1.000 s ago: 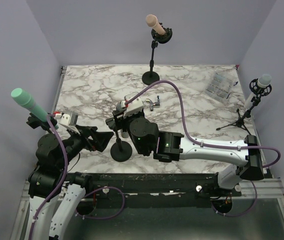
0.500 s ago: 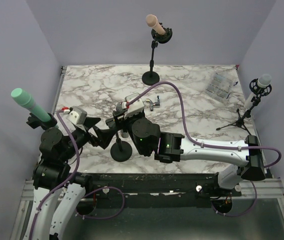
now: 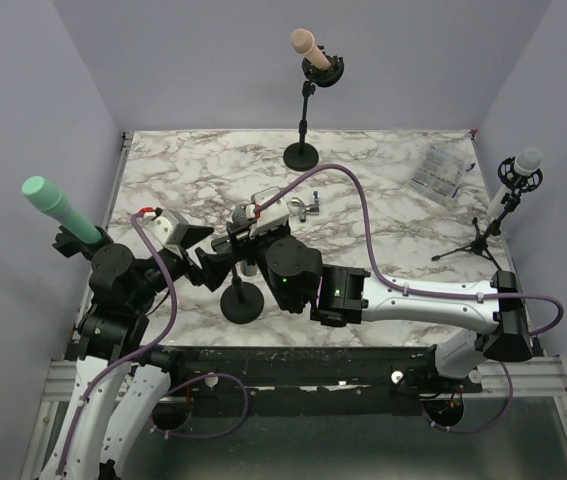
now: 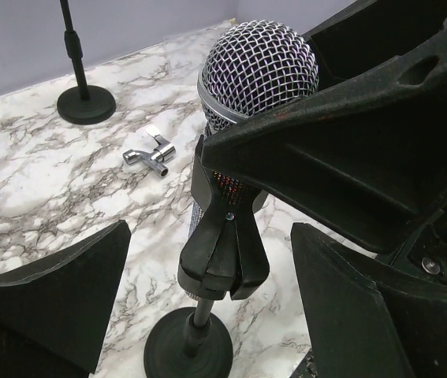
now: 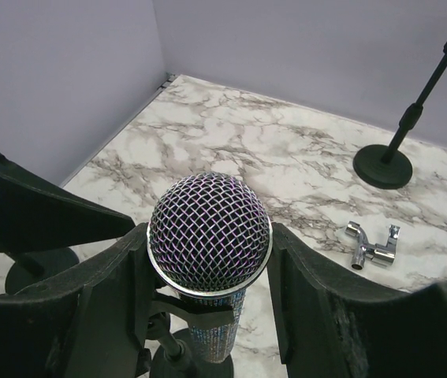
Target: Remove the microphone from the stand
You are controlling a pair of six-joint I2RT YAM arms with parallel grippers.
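The microphone (image 5: 209,228) is sitting in the clip (image 4: 223,252) of the stand (image 4: 189,350), directly between the right fingers (image 5: 132,264). Its long axis is standing nearly upright, leaning only a little. The mesh head is pointing up and the glittery body is running down into the clip. The right fingers are pressing their inner faces against the rim of the head from both sides, so they are gripping the microphone.

The left fingers (image 4: 73,291) are standing wide apart and holding nothing. The clip and the thin post under it are sitting in the gap between them, touching neither one. The stand's round base is resting on the marbled surface (image 4: 26,173), low in that same gap.

Beyond the tips of both pairs of fingers, a small chrome fitting (image 4: 150,156) is lying flat on the surface. Farther past it, a second stand (image 4: 85,102) is rising from its own round base, well apart from either pair of fingers.
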